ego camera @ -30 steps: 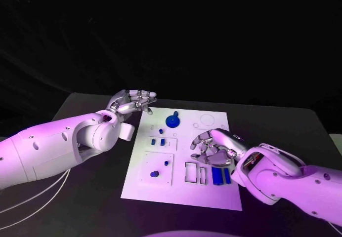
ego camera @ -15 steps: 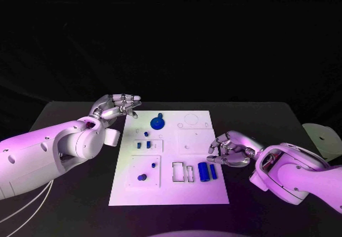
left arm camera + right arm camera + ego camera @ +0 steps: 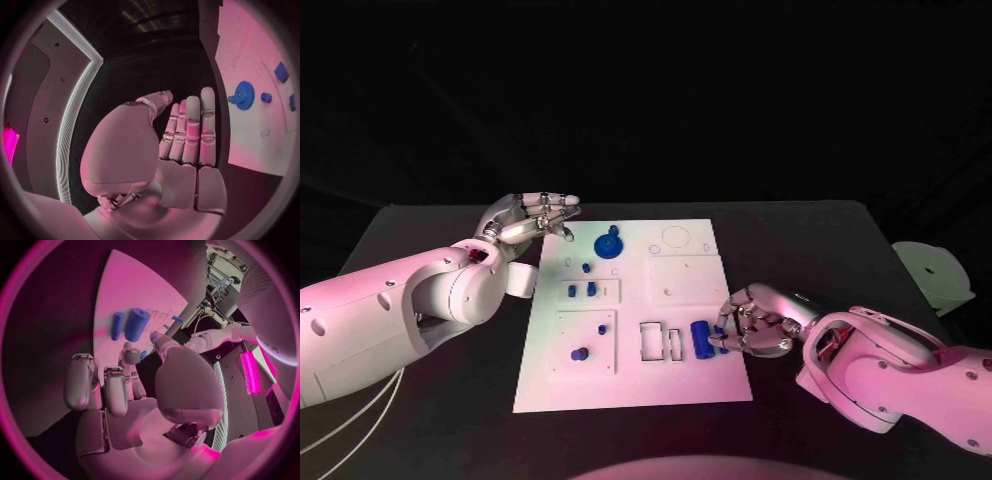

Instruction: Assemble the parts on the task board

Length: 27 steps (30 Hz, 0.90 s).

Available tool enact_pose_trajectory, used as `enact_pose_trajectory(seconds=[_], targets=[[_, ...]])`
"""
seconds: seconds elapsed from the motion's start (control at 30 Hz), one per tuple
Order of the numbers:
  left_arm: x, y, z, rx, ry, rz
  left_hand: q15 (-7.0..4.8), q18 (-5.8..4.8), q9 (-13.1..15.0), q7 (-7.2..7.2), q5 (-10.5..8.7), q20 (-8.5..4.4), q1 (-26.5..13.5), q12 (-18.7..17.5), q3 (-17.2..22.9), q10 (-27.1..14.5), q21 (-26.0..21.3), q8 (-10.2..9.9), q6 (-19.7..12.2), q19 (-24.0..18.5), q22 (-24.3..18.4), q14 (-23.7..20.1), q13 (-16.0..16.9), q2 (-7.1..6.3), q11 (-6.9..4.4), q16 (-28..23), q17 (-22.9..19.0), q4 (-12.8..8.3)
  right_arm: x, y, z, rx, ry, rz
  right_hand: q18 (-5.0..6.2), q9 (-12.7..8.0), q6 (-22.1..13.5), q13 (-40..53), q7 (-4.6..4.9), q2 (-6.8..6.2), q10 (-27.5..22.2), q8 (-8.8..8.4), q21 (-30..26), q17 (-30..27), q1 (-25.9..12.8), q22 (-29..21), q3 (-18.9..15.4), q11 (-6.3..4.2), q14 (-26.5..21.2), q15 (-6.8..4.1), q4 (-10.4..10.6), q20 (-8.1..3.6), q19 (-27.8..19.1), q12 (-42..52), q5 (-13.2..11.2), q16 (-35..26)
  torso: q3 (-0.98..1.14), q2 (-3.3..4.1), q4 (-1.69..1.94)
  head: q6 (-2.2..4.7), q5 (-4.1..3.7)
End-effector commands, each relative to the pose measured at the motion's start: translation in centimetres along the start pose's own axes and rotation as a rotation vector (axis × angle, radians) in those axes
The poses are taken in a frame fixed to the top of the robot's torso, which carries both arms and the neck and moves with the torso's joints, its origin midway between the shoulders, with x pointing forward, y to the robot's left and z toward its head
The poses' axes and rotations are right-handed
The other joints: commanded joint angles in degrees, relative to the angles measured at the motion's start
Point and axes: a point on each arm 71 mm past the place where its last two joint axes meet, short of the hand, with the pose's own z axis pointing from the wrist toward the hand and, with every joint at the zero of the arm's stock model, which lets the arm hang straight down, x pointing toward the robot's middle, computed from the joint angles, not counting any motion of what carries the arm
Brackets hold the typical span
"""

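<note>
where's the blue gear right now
In the head view the blue gear sits on the far part of the task board, toward its left side, just beside the left hand, which is not touching it.

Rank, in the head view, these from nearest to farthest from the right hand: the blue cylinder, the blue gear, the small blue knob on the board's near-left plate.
From the right hand:
1. Blue cylinder, right beside the fingers, at the task board's near right.
2. Small blue knob, near left of the board.
3. Blue gear, at the board's far end, close to the left hand.
</note>
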Motion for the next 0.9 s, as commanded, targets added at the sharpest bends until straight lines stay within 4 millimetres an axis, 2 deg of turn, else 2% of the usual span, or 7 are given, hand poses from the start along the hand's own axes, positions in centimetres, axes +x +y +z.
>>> enact_pose_trajectory(seconds=[0.03,0.17,0.3,0.57,0.7,0.77,0.9], targets=[[0.3,0.1,0.0,0.009,0.023,-0.012,0.07,0.75,0.07,-0.09,-0.27,0.10,-0.63,0.06,-0.17,-0.48,-0.32,-0.18,-0.46,-0.23,-0.06,-0.38,0.08,-0.04,0.02,0.23,-0.07,-0.32,0.2,0.1,0.2,0.014,-0.038,-0.057,-0.95,0.09,-0.29,0.35,0.00,0.04,0.46,0.27,0.08,0.64,-0.27,5.64,-0.15,-0.08,3.37,0.13,0.34,0.01,0.07,0.37,0.24,0.09,-0.17,-0.42,-0.11,-0.19,0.19],[0.3,0.2,0.0,0.008,0.024,-0.013,0.07,0.75,0.08,-0.09,-0.27,0.11,-0.66,0.07,-0.17,-0.50,-0.32,-0.17,-0.46,-0.24,-0.06,-0.39,0.08,-0.03,0.02,0.24,-0.07,-0.32,0.7,0.3,0.5,0.009,-0.039,-0.064,-0.94,0.25,-0.34,0.78,-0.03,0.00,0.61,0.36,0.03,0.63,-0.13,5.64,-0.54,-0.10,3.37,0.11,0.73,-0.01,0.06,0.70,0.16,0.10,-0.32,-0.57,-0.17,-0.22,0.35],[0.3,0.3,0.0,0.007,0.024,-0.014,0.07,0.75,0.08,-0.09,-0.27,0.11,-0.66,0.07,-0.17,-0.50,-0.32,-0.17,-0.46,-0.24,-0.06,-0.39,0.08,-0.03,0.02,0.24,-0.07,-0.32,1.0,0.4,0.7,0.007,-0.038,-0.070,-0.97,0.38,-0.38,1.12,-0.04,0.03,0.71,0.44,0.13,0.74,-0.01,5.72,-0.84,-0.11,3.39,0.10,1.09,-0.02,0.12,0.95,0.12,0.15,-0.39,-0.64,-0.14,-0.28,0.36],[0.3,0.3,-0.1,0.006,0.024,-0.014,0.07,0.75,0.08,-0.09,-0.27,0.11,-0.66,0.07,-0.17,-0.50,-0.32,-0.17,-0.46,-0.24,-0.06,-0.39,0.08,-0.03,0.02,0.24,-0.07,-0.32,1.8,0.4,1.2,0.013,-0.012,-0.076,-0.99,0.79,-0.52,1.81,-0.08,0.33,0.79,0.67,0.18,0.81,0.29,5.85,-1.90,-0.13,3.42,0.08,2.57,-0.04,0.19,1.31,-0.05,0.21,-0.38,-0.50,-0.12,-0.22,0.62],[0.2,0.3,-0.1,0.006,0.023,-0.013,0.07,0.75,0.08,-0.09,-0.27,0.11,-0.66,0.07,-0.17,-0.50,-0.32,-0.17,-0.46,-0.24,-0.06,-0.39,0.08,-0.03,0.02,0.24,-0.07,-0.32,2.3,0.4,1.4,0.017,0.007,-0.088,-0.99,1.13,-0.55,2.34,-0.12,0.31,0.84,0.89,0.14,0.76,0.49,5.90,-3.02,-0.16,3.41,0.06,3.83,-0.05,0.20,1.54,-0.41,0.22,-0.39,-0.51,-0.15,-0.49,0.78],[0.2,0.3,-0.1,0.005,0.022,-0.013,0.07,0.75,0.08,-0.09,-0.27,0.11,-0.66,0.07,-0.17,-0.50,-0.32,-0.17,-0.46,-0.24,-0.06,-0.39,0.08,-0.03,0.02,0.24,-0.07,-0.32,2.5,0.4,1.4,0.018,0.015,-0.091,-1.00,1.38,-0.45,2.73,-0.18,0.29,0.93,1.10,0.14,0.76,0.39,5.96,-3.95,-0.20,3.41,0.04,4.44,-0.07,0.22,1.75,0.22,0.24,-0.38,-0.52,-0.18,-0.55,0.83],[0.1,0.3,-0.2,0.005,0.022,-0.013,0.07,0.75,0.08,-0.09,-0.27,0.11,-0.66,0.07,-0.17,-0.50,-0.32,-0.17,-0.46,-0.24,-0.06,-0.39,0.08,-0.03,0.02,0.24,-0.07,-0.32,2.9,0.4,1.6,0.018,0.027,-0.098,-0.99,1.44,-0.40,2.82,-0.20,0.32,0.95,1.16,0.10,0.75,0.35,5.96,-4.17,-0.21,3.40,0.03,4.50,-0.08,0.21,1.79,0.36,0.24,-0.41,-0.58,-0.18,-0.74,0.94]])
